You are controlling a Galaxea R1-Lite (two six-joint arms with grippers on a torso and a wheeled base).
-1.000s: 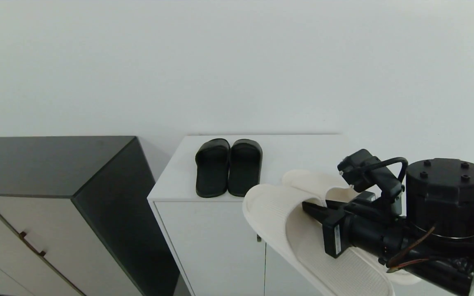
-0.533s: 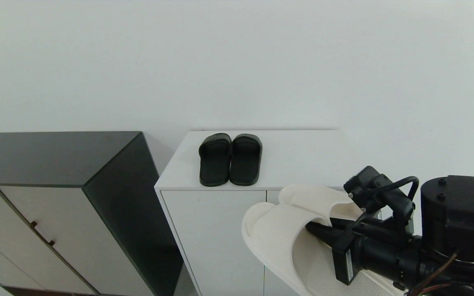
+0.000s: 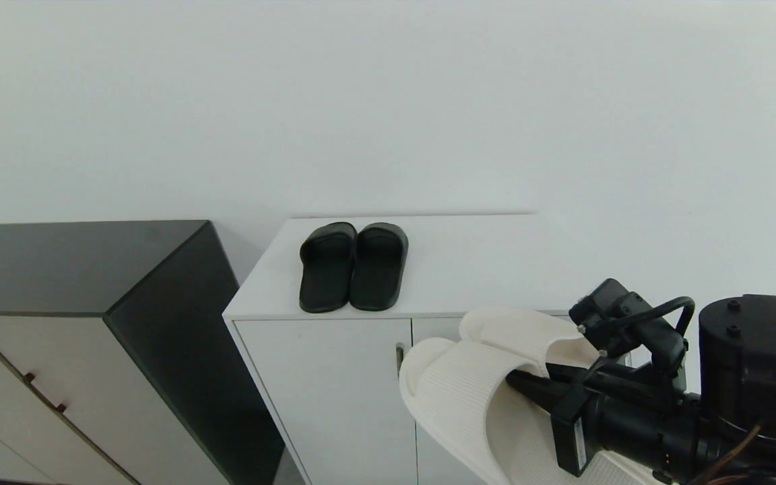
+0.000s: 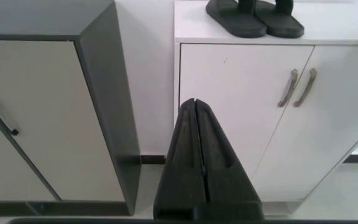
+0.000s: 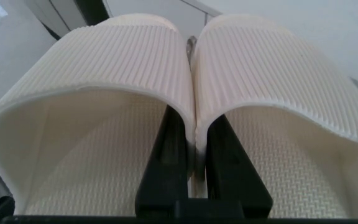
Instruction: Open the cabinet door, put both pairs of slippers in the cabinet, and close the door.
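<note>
In the head view, the pair of cream ribbed slip-on slippers (image 3: pixel 469 384) hangs in front of the right door of the low white two-door cabinet (image 3: pixel 320 391). It is carried by the black right gripper (image 3: pixel 526 385), whose fingers run in under the straps. The pair of black rubber slides (image 3: pixel 353 266) sits side by side on the cabinet top, and a taller dark grey cabinet (image 3: pixel 91 269) stands just beside it. Both white doors look shut, so the step in hand is probably opening one. The loaded arm would do well to hold the cream pair clear of the door's swing. In the left wrist view, the black left gripper (image 4: pixel 196 134) is empty, its two fingers pressed flat together, and it points at the left door. The pair of slim metal door handles (image 4: pixel 298 87) lies off to one side of it, so it should part its fingers and line up on one handle before pulling. In the right wrist view, the right gripper's fingers (image 5: pixel 166 155) squeeze the two inner strap walls together, one finger inside each slipper. The grip looks thin, so slow motion seems wise. The fingertips are buried under the straps, the cream heels are cut off, and the cabinet's interior is unseen.
</note>
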